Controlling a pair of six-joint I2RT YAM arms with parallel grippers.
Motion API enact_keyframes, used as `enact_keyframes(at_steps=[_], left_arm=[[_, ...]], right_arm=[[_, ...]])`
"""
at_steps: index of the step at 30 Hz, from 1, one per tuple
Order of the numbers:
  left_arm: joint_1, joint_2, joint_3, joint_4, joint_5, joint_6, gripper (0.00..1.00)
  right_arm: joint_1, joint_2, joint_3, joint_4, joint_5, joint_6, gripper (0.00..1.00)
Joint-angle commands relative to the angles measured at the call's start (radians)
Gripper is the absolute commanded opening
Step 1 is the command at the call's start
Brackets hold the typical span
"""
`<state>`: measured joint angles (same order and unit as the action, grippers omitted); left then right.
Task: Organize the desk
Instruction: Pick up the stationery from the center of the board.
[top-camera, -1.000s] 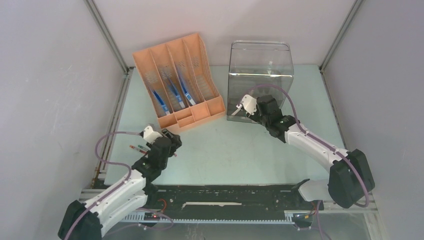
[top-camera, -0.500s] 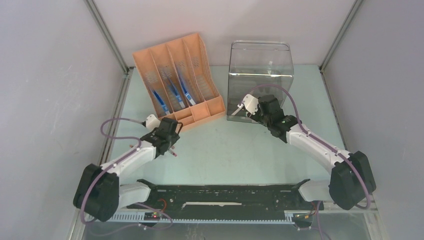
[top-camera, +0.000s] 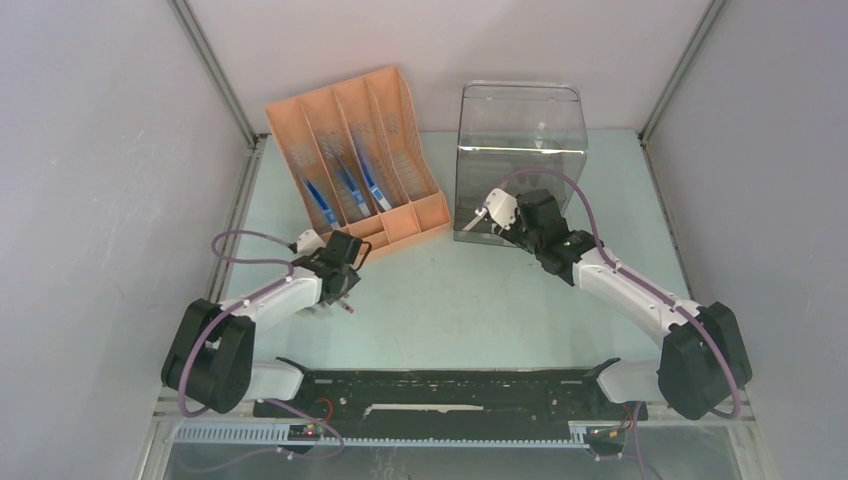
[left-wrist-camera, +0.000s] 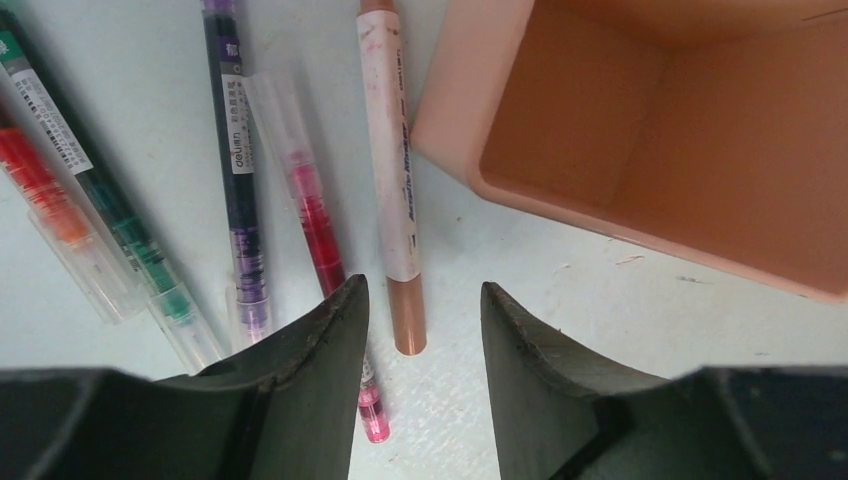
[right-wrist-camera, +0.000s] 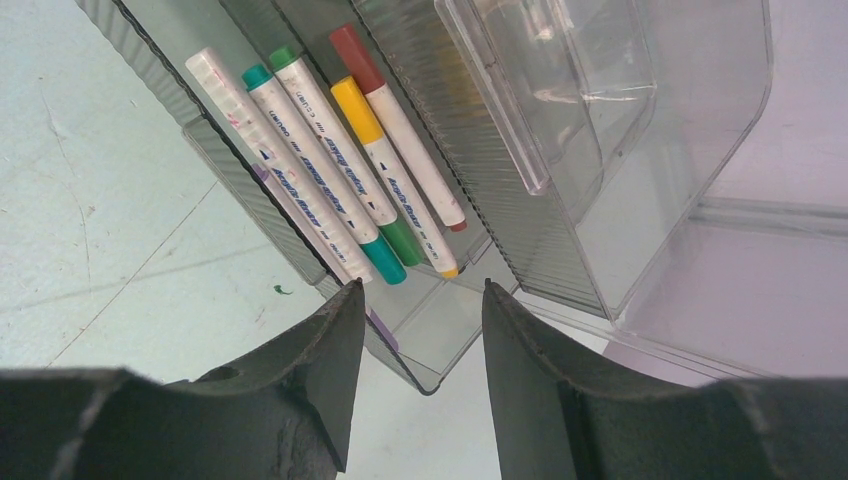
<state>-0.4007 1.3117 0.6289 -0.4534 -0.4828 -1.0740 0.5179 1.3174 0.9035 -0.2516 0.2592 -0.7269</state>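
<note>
Desk (top-camera: 470, 300), a pale green tabletop, fills the middle of the top view. Two holders stand at its far side: a peach file organizer (top-camera: 355, 150) on the left and a clear acrylic organizer (top-camera: 520, 140) on the right.

The left gripper (left-wrist-camera: 424, 300) hangs low over the desk, just in front of the peach organizer's small front compartment (left-wrist-camera: 640, 130). Its jaws stand apart and grip nothing. The brown end of a white-bodied brown marker (left-wrist-camera: 390, 170) lies between them, so I judge that this marker is the one chosen for picking. Beside it a pink pen (left-wrist-camera: 315, 210), a purple pen (left-wrist-camera: 240, 170), a green pen (left-wrist-camera: 125, 225) and an orange pen (left-wrist-camera: 45, 190) lie flat and loose on the desk, probably waiting for their turn.

The right gripper (right-wrist-camera: 420, 300) is also open and empty. It is above the low tray (right-wrist-camera: 440, 325) of the clear organizer, where five markers (right-wrist-camera: 330, 180) lie side by side. This suggests that markers belong there.

The grip on the brown marker needs care, because the pink pen lies just beside the left jaw and may be caught together with it
</note>
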Motion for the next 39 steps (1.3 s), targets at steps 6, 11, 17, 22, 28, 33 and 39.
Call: enact_keyframes(at_steps=[6, 11, 17, 22, 28, 33, 39], left_arm=[[0.019, 0.048, 0.042, -0.012, -0.017, -0.029, 0.51], [0.023, 0.078, 0.055, -0.022, -0.014, -0.029, 0.49], [0.028, 0.112, 0.076, -0.046, -0.014, -0.029, 0.43], [0.029, 0.123, 0.091, -0.067, -0.008, -0.032, 0.35], [0.030, 0.131, 0.098, -0.083, 0.003, -0.029, 0.21], [0.030, 0.128, 0.096, -0.088, 0.008, -0.025, 0.03], [0.029, 0.070, 0.069, -0.082, 0.018, -0.011, 0.00]], right_arm=[[-0.005, -0.032, 0.014, 0.003, -0.006, 0.020, 0.54], [-0.007, -0.034, 0.013, 0.003, -0.009, 0.020, 0.54], [-0.008, -0.039, 0.014, 0.002, -0.011, 0.020, 0.54], [-0.011, -0.044, 0.014, 0.002, -0.012, 0.020, 0.54], [-0.014, -0.050, 0.014, 0.000, -0.018, 0.023, 0.54], [-0.017, -0.054, 0.013, -0.002, -0.022, 0.024, 0.54], [-0.018, -0.063, 0.014, -0.007, -0.038, 0.026, 0.54]])
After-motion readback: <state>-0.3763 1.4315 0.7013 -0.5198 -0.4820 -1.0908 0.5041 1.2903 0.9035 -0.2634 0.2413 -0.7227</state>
